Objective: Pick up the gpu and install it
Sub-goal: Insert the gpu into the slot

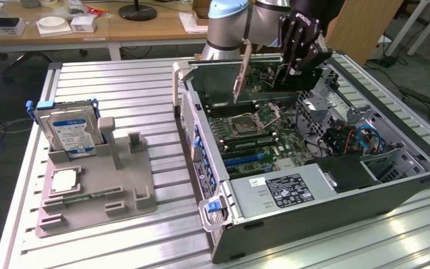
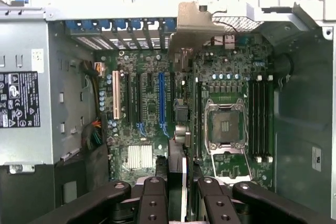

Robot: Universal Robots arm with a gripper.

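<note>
The pincer (image 1: 295,66) is half closed on the gpu (image 1: 262,78), held upright between its fingers. The motherboard (image 2: 149,103) lies below. Pickup is done (seating in a slot isn't).

surface: ribbed metal table (image 1: 125,84) | on it: grey holder tray (image 1: 129,193); open computer case (image 1: 335,221)
</note>
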